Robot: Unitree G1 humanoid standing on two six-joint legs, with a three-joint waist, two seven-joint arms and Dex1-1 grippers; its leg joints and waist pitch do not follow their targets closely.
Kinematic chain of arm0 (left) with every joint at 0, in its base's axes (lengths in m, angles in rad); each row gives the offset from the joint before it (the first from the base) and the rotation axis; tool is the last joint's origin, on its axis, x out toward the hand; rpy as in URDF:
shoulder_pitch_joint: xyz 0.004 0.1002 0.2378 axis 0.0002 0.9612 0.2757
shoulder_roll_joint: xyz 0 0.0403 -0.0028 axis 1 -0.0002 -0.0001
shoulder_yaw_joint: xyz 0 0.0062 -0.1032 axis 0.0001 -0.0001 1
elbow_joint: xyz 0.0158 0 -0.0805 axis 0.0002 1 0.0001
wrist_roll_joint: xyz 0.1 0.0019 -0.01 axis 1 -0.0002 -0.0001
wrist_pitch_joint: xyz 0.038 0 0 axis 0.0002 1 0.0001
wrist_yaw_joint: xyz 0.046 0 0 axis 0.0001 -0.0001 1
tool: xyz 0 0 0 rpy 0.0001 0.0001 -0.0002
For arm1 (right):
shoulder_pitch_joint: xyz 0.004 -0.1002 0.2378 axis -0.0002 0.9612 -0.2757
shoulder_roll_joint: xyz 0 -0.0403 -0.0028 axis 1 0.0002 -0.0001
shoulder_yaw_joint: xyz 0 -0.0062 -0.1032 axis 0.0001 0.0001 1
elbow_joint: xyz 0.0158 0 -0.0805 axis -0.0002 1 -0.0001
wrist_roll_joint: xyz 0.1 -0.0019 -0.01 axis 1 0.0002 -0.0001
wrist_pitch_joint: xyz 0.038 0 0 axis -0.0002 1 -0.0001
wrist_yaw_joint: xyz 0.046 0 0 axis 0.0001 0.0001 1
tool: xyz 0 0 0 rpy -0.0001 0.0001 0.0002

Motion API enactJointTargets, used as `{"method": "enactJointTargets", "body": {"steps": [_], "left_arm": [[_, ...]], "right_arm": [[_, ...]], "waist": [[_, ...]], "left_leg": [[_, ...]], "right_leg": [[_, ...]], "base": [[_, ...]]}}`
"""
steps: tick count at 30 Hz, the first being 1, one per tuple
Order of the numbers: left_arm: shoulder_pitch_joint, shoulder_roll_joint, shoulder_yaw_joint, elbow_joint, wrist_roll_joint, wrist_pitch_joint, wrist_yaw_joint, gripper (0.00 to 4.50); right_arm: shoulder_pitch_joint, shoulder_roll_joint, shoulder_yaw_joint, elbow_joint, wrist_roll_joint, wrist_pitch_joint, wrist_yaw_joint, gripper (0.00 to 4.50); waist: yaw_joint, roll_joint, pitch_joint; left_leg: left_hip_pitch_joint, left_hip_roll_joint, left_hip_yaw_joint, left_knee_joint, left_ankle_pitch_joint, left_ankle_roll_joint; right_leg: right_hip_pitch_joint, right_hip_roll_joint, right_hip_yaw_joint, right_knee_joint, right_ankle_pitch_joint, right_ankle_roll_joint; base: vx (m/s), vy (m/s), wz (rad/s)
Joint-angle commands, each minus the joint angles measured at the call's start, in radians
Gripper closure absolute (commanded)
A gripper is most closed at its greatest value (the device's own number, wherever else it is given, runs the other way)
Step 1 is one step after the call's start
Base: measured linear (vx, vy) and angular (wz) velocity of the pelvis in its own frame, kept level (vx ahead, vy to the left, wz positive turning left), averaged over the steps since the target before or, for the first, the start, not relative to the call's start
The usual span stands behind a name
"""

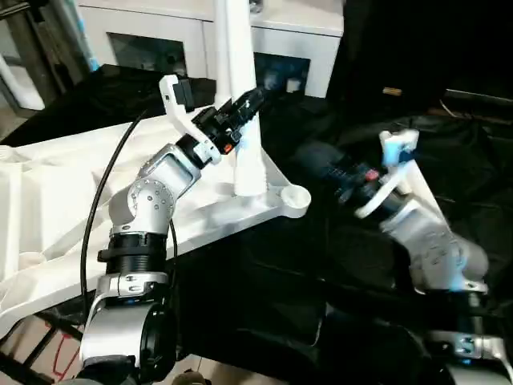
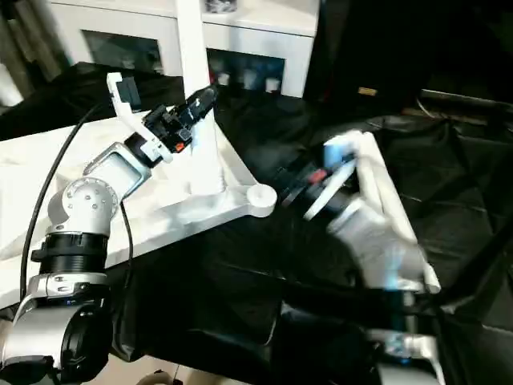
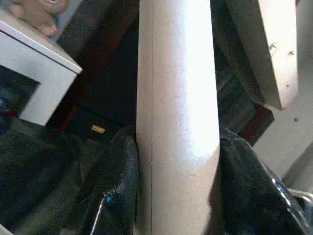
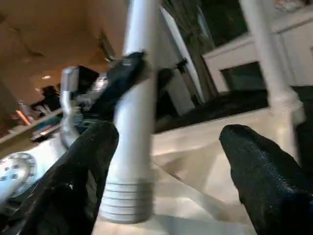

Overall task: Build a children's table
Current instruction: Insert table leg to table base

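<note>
Over on the left, the left gripper (image 1: 255, 100) is pinching the upright leg (image 1: 237, 72), which hangs in the air above the flipped tabletop (image 1: 48, 200). Its long axis runs straight up. Off to the right, the right gripper (image 4: 166, 161) hangs spread wide, about equally far away, holding nothing.

The tabletop (image 1: 48, 200) and upright leg (image 1: 237, 80) looked like smooth white plastic, the leg faintly glossy, with ridges at its foot. Black cloth (image 1: 264, 281), creased and slightly shiny, covered the desk. The forearms (image 1: 152, 196) were brushed silver metal; the claw fingers (image 4: 259, 171) were matt black and finely textured.
</note>
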Motion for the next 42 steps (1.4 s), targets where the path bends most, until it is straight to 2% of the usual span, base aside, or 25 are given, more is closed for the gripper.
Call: {"method": "enactJointTargets", "body": {"steps": [1, 4, 7, 8, 9, 10, 13, 16, 17, 19, 20, 21, 22, 24, 28, 31, 33, 38, 39, 40, 42], "left_arm": [[-0.006, 0.000, -0.031, -0.033, -0.001, 0.005, -0.026, 2.55], [-0.003, -0.004, -0.043, -0.041, 0.003, 0.005, -0.027, 2.55], [0.013, -0.009, -0.082, -0.066, 0.027, -0.019, -0.049, 2.55], [0.014, -0.010, -0.086, -0.068, 0.031, -0.023, -0.050, 2.55], [0.018, -0.011, -0.094, -0.073, 0.039, -0.033, -0.052, 2.55], [0.030, -0.012, -0.119, -0.090, 0.059, -0.051, -0.061, 2.55], [0.062, -0.020, -0.180, -0.129, 0.107, -0.105, -0.082, 2.55], [0.077, -0.028, -0.200, -0.142, 0.117, -0.126, -0.087, 2.55], [0.082, -0.032, -0.203, -0.146, 0.118, -0.136, -0.092, 2.55], [0.087, -0.033, -0.208, -0.152, 0.116, -0.136, -0.098, 2.56], [0.102, -0.038, -0.223, -0.179, 0.109, -0.135, -0.114, 2.57], [0.108, -0.040, -0.229, -0.190, 0.105, -0.133, -0.119, 2.57], [0.110, -0.040, -0.230, -0.192, 0.104, -0.133, -0.119, 2.57], [0.124, -0.045, -0.232, -0.210, 0.089, -0.127, -0.125, 2.57], [0.148, -0.054, -0.217, -0.253, 0.010, -0.064, -0.148, 2.57], [0.159, -0.053, -0.229, -0.270, 0.003, -0.048, -0.160, 2.57], [0.168, -0.055, -0.236, -0.281, -0.001, -0.038, -0.165, 2.57], [0.168, -0.061, -0.231, -0.288, -0.025, -0.017, -0.153, 2.57], [0.162, -0.064, -0.223, -0.284, -0.036, -0.008, -0.144, 2.57], [0.158, -0.065, -0.219, -0.282, -0.040, -0.004, -0.139, 2.57], [0.154, -0.067, -0.213, -0.279, -0.045, -0.001, -0.136, 2.57]], "right_arm": [[-0.030, -0.013, 0.003, 0.026, -0.011, 0.029, -0.025, 0.77], [-0.041, -0.026, 0.024, 0.030, -0.014, 0.059, -0.002, 0.77], [-0.051, -0.043, 0.067, 0.008, 0.003, 0.123, 0.042, 0.77], [-0.052, -0.044, 0.070, 0.006, 0.005, 0.127, 0.045, 0.77], [-0.053, -0.047, 0.078, 0.003, 0.012, 0.137, 0.048, 0.77], [-0.058, -0.053, 0.101, 0.004, 0.005, 0.147, 0.057, 0.77], [-0.084, -0.061, 0.159, 0.021, -0.034, 0.142, 0.086, 0.77], [-0.102, -0.072, 0.181, 0.023, -0.040, 0.144, 0.123, 0.77], [-0.106, -0.077, 0.190, 0.026, -0.046, 0.142, 0.131, 0.77], [-0.109, -0.080, 0.196, 0.030, -0.053, 0.141, 0.135, 0.77], [-0.124, -0.088, 0.209, 0.054, -0.069, 0.133, 0.142, 0.77], [-0.131, -0.092, 0.215, 0.063, -0.074, 0.131, 0.145, 0.77], [-0.133, -0.094, 0.218, 0.067, -0.076, 0.129, 0.148, 0.77], [-0.148, -0.108, 0.242, 0.091, -0.092, 0.116, 0.174, 0.77], [-0.159, -0.116, 0.263, 0.107, -0.108, 0.104, 0.210, 0.77], [-0.167, -0.118, 0.265, 0.115, -0.108, 0.103, 0.225, 0.77], [-0.170, -0.121, 0.269, 0.118, -0.107, 0.103, 0.239, 1.08], [-0.169, -0.127, 0.279, 0.122, -0.107, 0.102, 0.260, 1.45], [-0.168, -0.127, 0.280, 0.123, -0.106, 0.101, 0.262, 1.56], [-0.168, -0.127, 0.280, 0.124, -0.106, 0.101, 0.262, 1.56], [-0.167, -0.127, 0.278, 0.126, -0.106, 0.101, 0.262, 1.87]], "waist": [[0.001, -0.001, -0.085], [0.003, -0.003, -0.085], [0.002, -0.005, -0.085], [0.002, -0.009, -0.085], [0.002, -0.008, -0.086], [0.003, -0.013, -0.085], [0.003, -0.013, -0.084], [0.003, -0.013, -0.085], [0.004, -0.009, -0.084], [0.004, -0.011, -0.085], [0.003, -0.021, -0.087], [0.005, -0.016, -0.086], [0.004, -0.016, -0.086], [0.004, -0.023, -0.086], [0.004, -0.024, -0.084], [0.004, -0.025, -0.083], [0.003, -0.025, -0.082], [0.004, -0.026, -0.083], [0.003, -0.022, -0.083], [0.003, -0.023, -0.084], [0.003, -0.022, -0.084]], "left_leg": [[-0.002, 0.005, 0.006, -0.054, 0.014, 0.057], [-0.003, 0.005, 0.006, -0.054, 0.012, 0.055], [-0.005, 0.006, 0.005, -0.053, 0.016, 0.062], [-0.005, 0.006, 0.006, -0.054, 0.013, 0.065], [-0.005, 0.007, 0.005, -0.053, 0.020, 0.066], [-0.006, 0.008, 0.005, -0.054, 0.020, 0.066], [-0.005, 0.010, 0.006, -0.054, 0.019, 0.063], [-0.005, 0.010, 0.007, -0.053, 0.015, 0.061], [-0.005, 0.010, 0.006, -0.053, 0.014, 0.059], [-0.006, 0.010, 0.006, -0.053, 0.017, 0.056], [-0.006, 0.011, 0.006, -0.052, 0.023, 0.056], [-0.007, 0.011, 0.006, -0.052, 0.027, 0.057], [-0.007, 0.010, 0.007, -0.051, 0.027, 0.058], [-0.007, 0.009, 0.008, -0.051, 0.026, 0.064], [-0.008, 0.010, 0.009, -0.050, 0.013, 0.062], [-0.005, 0.011, 0.008, -0.051, 0.001, 0.065], [-0.006, 0.011, 0.009, -0.051, -0.002, 0.063], [-0.005, 0.010, 0.009, -0.051, 0.001, 0.062], [-0.007, 0.009, 0.008, -0.050, 0.005, 0.061], [-0.006, 0.010, 0.008, -0.050, 0.004, 0.061], [-0.006, 0.009, 0.008, -0.050, 0.002, 0.061]], "right_leg": [[0.079, -0.060, 0.039, -0.058, 0.064, -0.244], [0.081, -0.061, 0.040, -0.058, 0.067, -0.243], [0.084, -0.061, 0.040, -0.057, 0.068, -0.239], [0.083, -0.061, 0.040, -0.059, 0.063, -0.237], [0.083, -0.062, 0.040, -0.058, 0.057, -0.234], [0.084, -0.063, 0.039, -0.059, 0.052, -0.233], [0.081, -0.065, 0.040, -0.059, 0.025, -0.225], [0.080, -0.065, 0.041, -0.059, 0.019, -0.218], [0.079, -0.064, 0.041, -0.059, 0.021, -0.219], [0.080, -0.064, 0.041, -0.058, 0.033, -0.219], [0.082, -0.064, 0.041, -0.054, 0.044, -0.224], [0.080, -0.066, 0.040, -0.055, 0.043, -0.230], [0.080, -0.065, 0.040, -0.055, 0.044, -0.232], [0.081, -0.064, 0.040, -0.055, 0.038, -0.228], [0.079, -0.064, 0.041, -0.054, 0.020, -0.230], [0.077, -0.064, 0.040, -0.058, -0.011, -0.224], [0.076, -0.063, 0.041, -0.059, -0.016, -0.222], [0.076, -0.062, 0.041, -0.059, -0.018, -0.216], [0.077, -0.062, 0.041, -0.057, -0.009, -0.217], [0.077, -0.061, 0.040, -0.058, -0.008, -0.217], [0.077, -0.061, 0.040, -0.058, -0.011, -0.218]], "base": [[0.000, 0.000, 0.00], [0.000, 0.000, 0.00], [0.000, 0.000, 0.00], [0.000, 0.000, 0.00], [0.000, 0.000, 0.00], [0.000, 0.000, 0.00], [0.000, 0.000, 0.00], [0.000, 0.000, 0.00], [0.000, 0.000, 0.00], [0.000, 0.000, 0.00], [0.000, 0.000, 0.00], [0.000, 0.000, 0.00], [0.000, 0.000, 0.00], [0.000, 0.000, 0.00], [0.000, 0.000, 0.00], [0.000, 0.000, 0.00], [0.000, 0.000, 0.00], [0.000, 0.000, 0.00], [0.000, 0.000, 0.00], [0.000, 0.000, 0.00], [0.000, 0.000, 0.00]]}}
